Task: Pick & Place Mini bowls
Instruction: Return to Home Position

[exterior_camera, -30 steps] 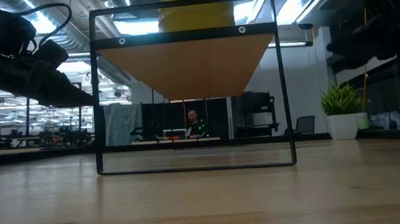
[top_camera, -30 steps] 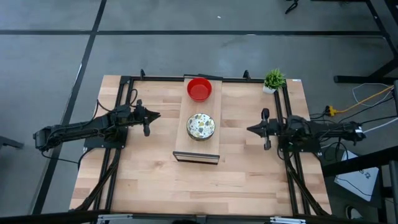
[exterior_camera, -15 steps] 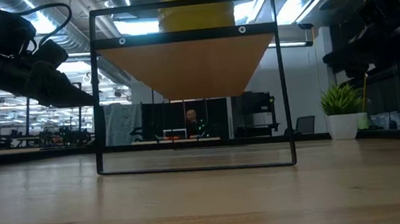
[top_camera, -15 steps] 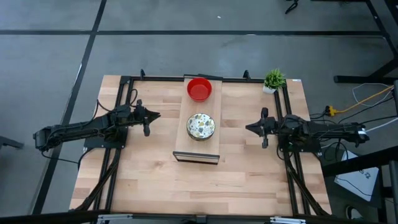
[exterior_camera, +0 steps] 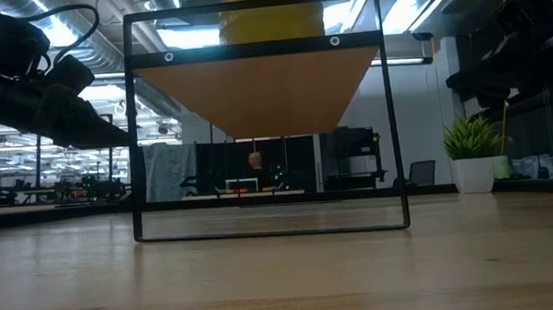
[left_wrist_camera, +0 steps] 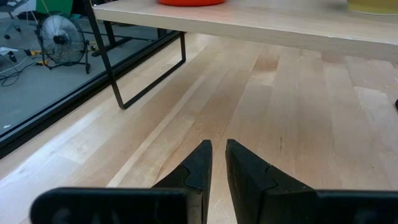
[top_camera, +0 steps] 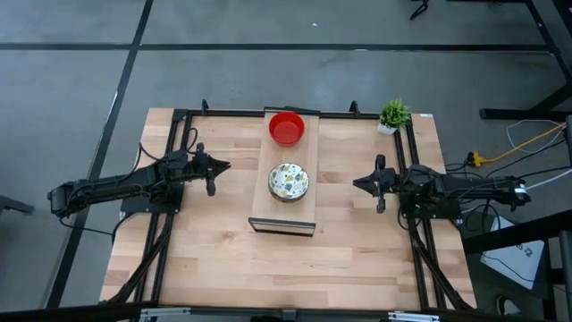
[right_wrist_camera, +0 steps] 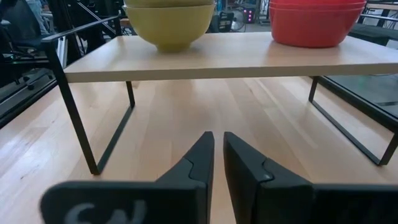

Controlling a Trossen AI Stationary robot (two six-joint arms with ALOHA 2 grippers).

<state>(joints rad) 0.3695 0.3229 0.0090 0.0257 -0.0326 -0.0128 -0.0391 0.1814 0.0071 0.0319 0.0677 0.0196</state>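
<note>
My left gripper [top_camera: 223,166] hangs left of the shelf [top_camera: 284,213], fingers nearly together and empty. The right gripper [top_camera: 359,185] sits opposite, equally narrow. The white bowls [top_camera: 289,181] are stacked mid-shelf, with the red bowls [top_camera: 287,128] toward the counter's [top_camera: 223,259] far edge.

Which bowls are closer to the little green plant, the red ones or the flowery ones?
The red bowls. They sit at the far end of the shelf, nearer the plant; the flowery bowls sit in the shelf's middle, farther away.
</note>
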